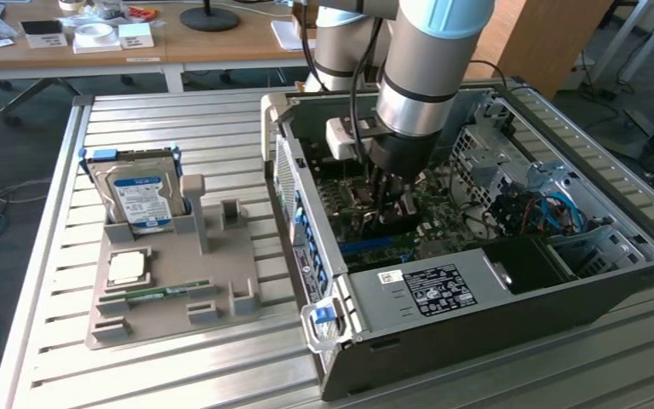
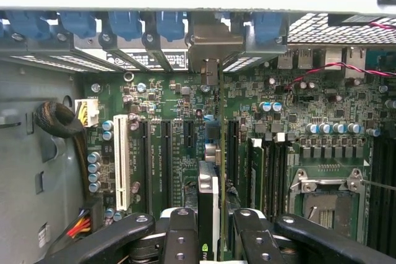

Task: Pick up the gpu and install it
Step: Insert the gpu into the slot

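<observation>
The gpu (image 2: pixel 209 199) stands on edge between my fingers, a thin dark card seen end-on, reaching down to the green motherboard (image 2: pixel 167 100). Its silver bracket (image 2: pixel 213 44) sits among the rear slot openings of the open computer case (image 1: pixel 475 341). My gripper (image 2: pixel 213 242) is shut on the card, with one black finger (image 2: pixel 179 239) on each side. In the exterior view my gripper (image 1: pixel 390 213) hangs straight down inside the case, over the motherboard, with the dark gpu (image 1: pixel 390 228) under it.
On the exterior view's left a grey holder (image 1: pixel 174 294) carries a silver hard drive (image 1: pixel 143 200), a CPU chip (image 1: pixel 129 267) and a green RAM stick (image 1: pixel 157 294). Inside the case are blue slot latches (image 2: pixel 127 23), a white slot (image 2: pixel 121 162), a cable bundle (image 2: pixel 59 119) and the CPU socket (image 2: pixel 325 199).
</observation>
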